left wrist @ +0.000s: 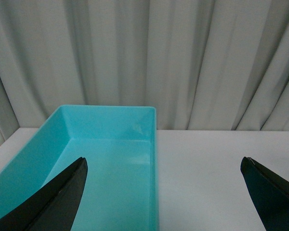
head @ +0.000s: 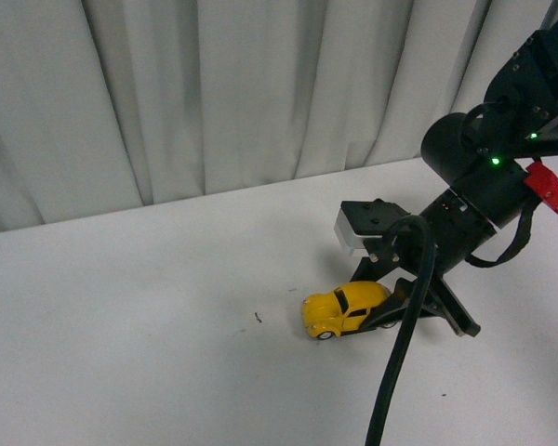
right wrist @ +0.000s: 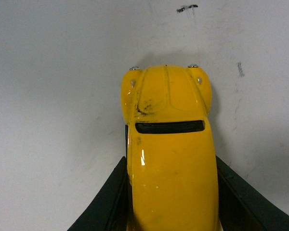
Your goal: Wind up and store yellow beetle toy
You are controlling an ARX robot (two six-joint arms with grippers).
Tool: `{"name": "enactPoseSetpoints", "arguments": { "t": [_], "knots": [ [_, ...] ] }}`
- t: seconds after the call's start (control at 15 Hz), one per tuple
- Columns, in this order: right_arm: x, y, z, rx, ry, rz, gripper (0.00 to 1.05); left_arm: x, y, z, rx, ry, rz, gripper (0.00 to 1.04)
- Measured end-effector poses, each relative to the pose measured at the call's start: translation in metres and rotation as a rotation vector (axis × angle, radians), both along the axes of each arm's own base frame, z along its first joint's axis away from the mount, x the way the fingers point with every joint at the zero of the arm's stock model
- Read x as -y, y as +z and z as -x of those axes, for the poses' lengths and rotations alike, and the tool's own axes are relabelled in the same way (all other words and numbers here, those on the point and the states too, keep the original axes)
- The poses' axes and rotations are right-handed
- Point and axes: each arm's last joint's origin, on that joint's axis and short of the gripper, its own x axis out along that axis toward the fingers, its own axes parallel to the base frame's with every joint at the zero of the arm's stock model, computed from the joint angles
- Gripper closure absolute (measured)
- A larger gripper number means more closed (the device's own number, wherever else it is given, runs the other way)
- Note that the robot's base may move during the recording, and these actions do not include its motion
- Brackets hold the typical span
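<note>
Toy: yellow beetle toy (head: 346,308), probably light, rigid, glossy and slippery.
Hold: my right gripper (right wrist: 171,166) pinches its flanks.
Left gripper (left wrist: 164,163): spread wide, empty.

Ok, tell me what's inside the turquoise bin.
Only bare turquoise floor and walls show inside the bin; nothing lies there. A finger of the left gripper covers its near corner, and the picture's edge cuts off the rest.
</note>
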Motion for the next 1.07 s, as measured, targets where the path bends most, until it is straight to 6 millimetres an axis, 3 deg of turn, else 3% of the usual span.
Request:
{"name": "enactPoseSetpoints", "arguments": {
  "t": [0.47,0.67,1.0,1.07],
  "knots": [
    [0.062,-0.005,0.045,-0.027,-0.087,-0.014,0.62,0.0,0.0,0.0,0.0,0.0,0.0,0.07],
    [0.074,-0.003,0.051,-0.057,-0.115,-0.015,0.62,0.0,0.0,0.0,0.0,0.0,0.0,0.07],
    [0.078,-0.004,0.052,-0.046,-0.115,0.013,0.07,0.0,0.0,0.0,0.0,0.0,0.0,0.07],
    [0.078,-0.004,0.052,-0.043,-0.115,0.013,0.06,0.0,0.0,0.0,0.0,0.0,0.0,0.07]
  ]
}}
